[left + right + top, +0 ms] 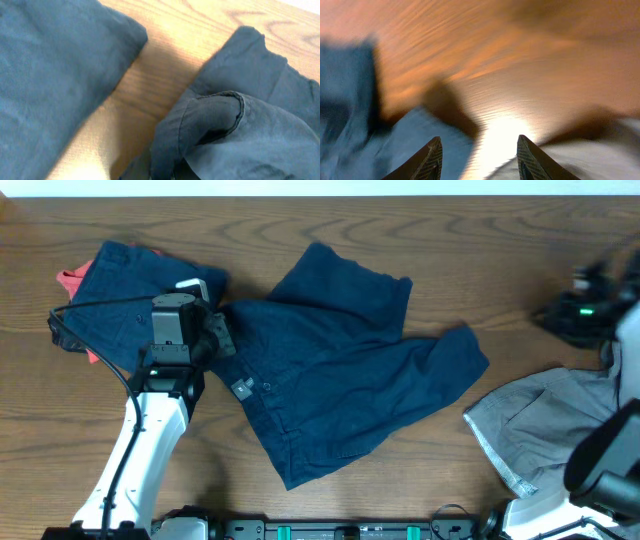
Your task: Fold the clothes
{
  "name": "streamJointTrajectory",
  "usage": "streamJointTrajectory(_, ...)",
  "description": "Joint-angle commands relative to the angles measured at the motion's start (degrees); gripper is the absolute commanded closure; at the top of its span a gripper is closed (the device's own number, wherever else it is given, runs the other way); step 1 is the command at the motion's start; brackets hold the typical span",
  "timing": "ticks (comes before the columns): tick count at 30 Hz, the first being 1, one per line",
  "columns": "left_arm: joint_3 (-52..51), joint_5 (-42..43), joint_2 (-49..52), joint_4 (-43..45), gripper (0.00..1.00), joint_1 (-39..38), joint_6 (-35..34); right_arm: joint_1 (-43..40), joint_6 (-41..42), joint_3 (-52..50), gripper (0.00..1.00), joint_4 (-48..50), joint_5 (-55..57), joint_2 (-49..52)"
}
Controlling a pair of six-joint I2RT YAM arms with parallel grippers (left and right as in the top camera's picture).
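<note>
The clothes lie on the wooden table. Dark navy shorts (340, 375) are spread out at the centre. At the left lies a folded navy garment (125, 300), with a coral-red one (68, 280) peeking out from under it. A light grey garment (540, 430) is crumpled at the right. My left gripper (222, 332) is shut on the shorts' left edge; in the left wrist view a bunched navy fold (200, 130) rises toward the jaws, whose dark fingertips show at the bottom edge. My right gripper (479, 139) is open and empty above bare table, between navy and grey cloth, in a blurred view.
The right arm (590, 310) is a dark blur near the right edge, above the grey garment. The table's far edge (320, 194) runs along the top of the overhead view. Bare wood (150, 75) separates the folded navy garment from the shorts.
</note>
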Motion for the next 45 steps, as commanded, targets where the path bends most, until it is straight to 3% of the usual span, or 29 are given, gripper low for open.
streamJointTrajectory(1,0.59,-2.6,2.34,3.23,0.93,0.15,0.52,7.48,-6.1,-1.55,0.53,0.59,-2.84,0.7)
streamJointTrajectory(4,0.59,-2.12,5.01,7.63,0.93,0.13,0.5,13.35,-3.1,-1.7,0.5,3.67,0.46,0.72)
streamJointTrajectory(11,1.92,-0.85,11.3,18.47,0.93,0.13,0.5,23.93,-0.22,-1.73,0.3,13.84,1.14,0.74)
streamJointTrajectory(12,2.71,-0.79,11.58,18.16,0.83,0.13,0.5,25.24,-0.13,-1.73,0.28,15.04,1.6,0.92)
streamJointTrajectory(14,4.37,0.42,11.69,15.65,0.2,0.15,0.52,27.3,0.59,-1.73,0.25,16.7,3.21,1.44)
streamJointTrajectory(15,5.29,0.94,11.61,12.96,0.02,0.15,0.52,28.09,1.49,-1.73,0.23,17.27,4.48,1.88)
streamJointTrajectory(21,8.13,4.94,10.12,-12.9,0.02,-0.15,0.48,30.27,7.91,-1.73,0.26,19.1,9.29,6.86)
streamJointTrajectory(25,7.74,10.03,10.21,-24.61,0.02,-1.03,0.46,30.21,11.98,-1.73,0.26,22.82,9.33,11.69)
streamJointTrajectory(30,5.9,12.02,10.21,-27.56,0.02,-3.54,0.26,30.32,16.48,-1.73,0.23,30.53,7.3,16.81)
streamJointTrajectory(33,5.09,12.0,10.21,-28.0,0.02,-4.7,-0.46,30.45,16.9,-1.73,0.27,34.07,3.58,18.71)
streamJointTrajectory(35,4.94,12.02,10.21,-28.33,0.02,-5.38,-0.85,30.64,17.99,-1.73,0.45,34.51,3.96,19.85)
streamJointTrajectory(37,4.92,12.0,10.21,-28.41,0.02,-5.84,-0.83,30.58,18.23,-1.73,0.87,34.51,4.39,20.72)
streamJointTrajectory(38,4.92,12.02,10.21,-28.41,0.02,-5.88,-0.9,30.29,18.56,-1.73,0.99,34.47,5.62,20.92)
streamJointTrajectory(45,4.92,12.0,10.21,-28.2,0.02,-5.88,-1.01,23.34,19.43,0.66,0.99,33.33,16.06,16.28)
